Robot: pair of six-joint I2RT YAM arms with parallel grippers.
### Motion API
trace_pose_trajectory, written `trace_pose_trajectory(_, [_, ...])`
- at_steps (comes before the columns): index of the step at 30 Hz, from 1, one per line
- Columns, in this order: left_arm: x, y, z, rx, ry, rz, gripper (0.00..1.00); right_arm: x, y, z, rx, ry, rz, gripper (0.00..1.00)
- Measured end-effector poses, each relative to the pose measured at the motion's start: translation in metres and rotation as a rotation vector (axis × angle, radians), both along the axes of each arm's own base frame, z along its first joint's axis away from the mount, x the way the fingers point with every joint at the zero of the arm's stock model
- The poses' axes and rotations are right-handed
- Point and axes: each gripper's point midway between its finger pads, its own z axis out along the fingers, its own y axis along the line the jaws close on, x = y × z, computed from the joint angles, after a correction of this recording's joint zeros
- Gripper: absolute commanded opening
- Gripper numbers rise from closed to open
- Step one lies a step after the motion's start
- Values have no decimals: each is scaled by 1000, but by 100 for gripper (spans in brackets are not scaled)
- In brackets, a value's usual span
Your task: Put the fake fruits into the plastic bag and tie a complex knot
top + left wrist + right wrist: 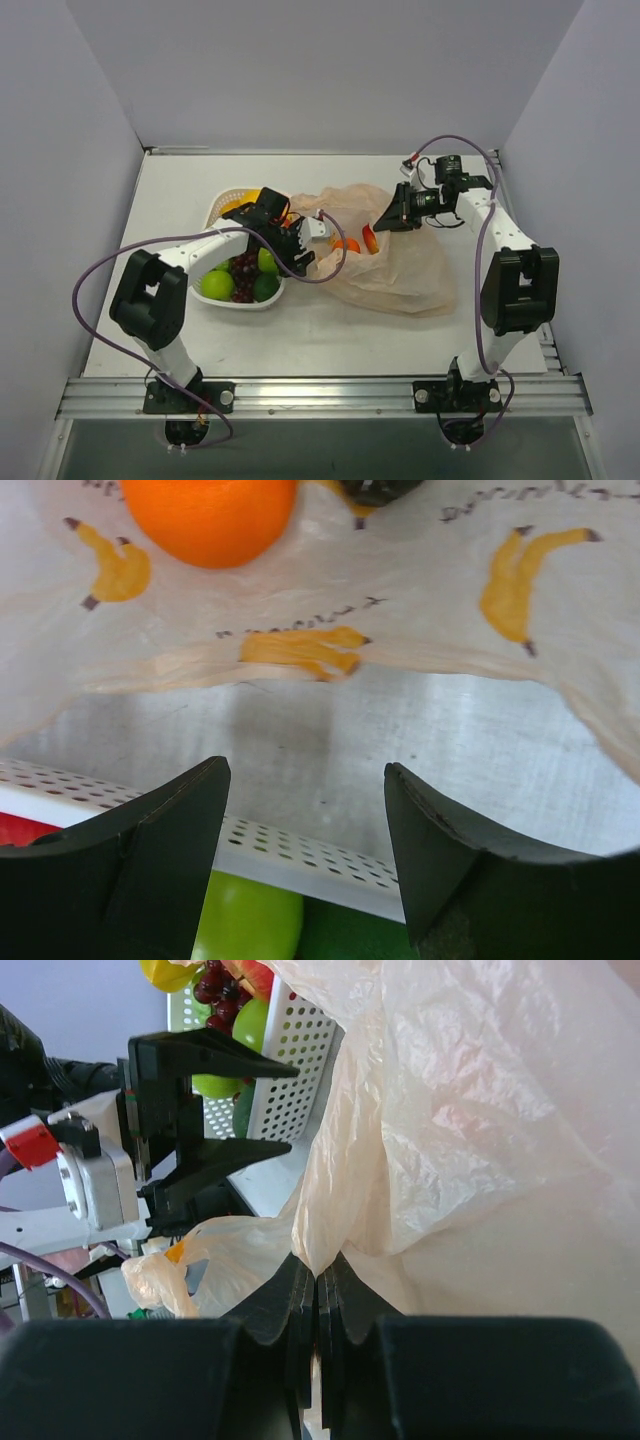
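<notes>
— While both arms reach over the table (300, 340), how does the plastic bag (405, 270) look?
— Thin, crinkled, pale orange-beige, banana prints; it lies just right of the white basket (222, 207).
— Count?
— One bag, one basket, three green apples (217, 284), one grape bunch (243, 278), one orange (210, 515) at the bag.
— Jaws?
— Spread and empty, the left gripper (305, 767) hangs above the basket rim; the right gripper (316, 1280), pressed together, pinches bag film

orange (210, 515): cut by the top edge, lower part only
green apple (248, 918): cropped at the bottom, partly behind a left gripper (305, 770) finger
basket (215, 212): right side covered by the left gripper
plastic bag (480, 1110) edge: lost between pressed-together right gripper (317, 1265) fingers
dark shape (375, 490): cropped, unidentifiable
</notes>
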Motion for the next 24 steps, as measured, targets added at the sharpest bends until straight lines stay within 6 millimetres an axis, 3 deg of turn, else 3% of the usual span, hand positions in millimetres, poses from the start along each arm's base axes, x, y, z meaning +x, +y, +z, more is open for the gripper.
trace_pose_trajectory(6, [31,26,-2,11,-32,102,76,1,4,-3,-8,5,10,3])
trace_pose_trajectory(9, [44,47,-2,5,-25,165,82,1,9,-2,-9,0,21,25])
trace_pose_trajectory(10, [47,53,-2,-1,-17,182,84,1,10,-1,-10,-5,26,41])
trace_pose_trajectory(12, [49,62,1,-20,2,206,88,2,13,0,-14,-13,36,57])
trace_pose_trajectory(13, [48,65,4,-39,20,218,90,2,14,0,-16,-19,41,71])
trace_pose_trajectory(15, [44,65,14,-82,43,224,93,1,14,1,-25,-35,50,83])
trace_pose_trajectory(18, [34,59,41,-171,69,226,95,-3,16,9,-61,-86,80,86])
trace_pose_trajectory(21, [26,55,68,-259,94,238,95,-10,18,30,-128,-205,127,91])
trace_pose_trajectory(24, [28,61,90,-338,136,296,95,-31,32,55,-230,-399,223,95])
